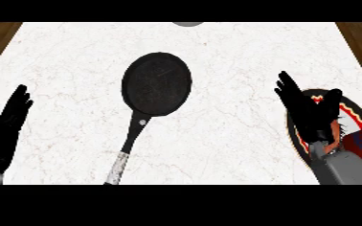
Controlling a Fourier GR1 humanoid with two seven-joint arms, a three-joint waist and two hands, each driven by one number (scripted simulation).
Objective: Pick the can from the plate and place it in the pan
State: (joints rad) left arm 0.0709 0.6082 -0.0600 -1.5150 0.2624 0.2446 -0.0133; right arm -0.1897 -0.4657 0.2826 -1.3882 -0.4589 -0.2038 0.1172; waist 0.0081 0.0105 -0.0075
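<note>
A black frying pan (156, 84) lies in the middle of the white marble counter, its handle (127, 146) running toward the near edge. A dark plate with a red and cream rim (351, 111) sits at the far right, mostly covered by my right hand (305, 109). That hand hovers over the plate, open, fingers straight and thumb spread. The can is largely hidden; a pale streaked patch (344, 126) beside the palm may be part of it, I cannot tell. My left hand (14, 117) rests open at the left edge, fingers up.
A grey rounded object (187, 23) peeks in at the counter's far edge. Brown wood shows past the counter's far corners (8, 31). Bare marble (237, 100) lies between the pan and the plate.
</note>
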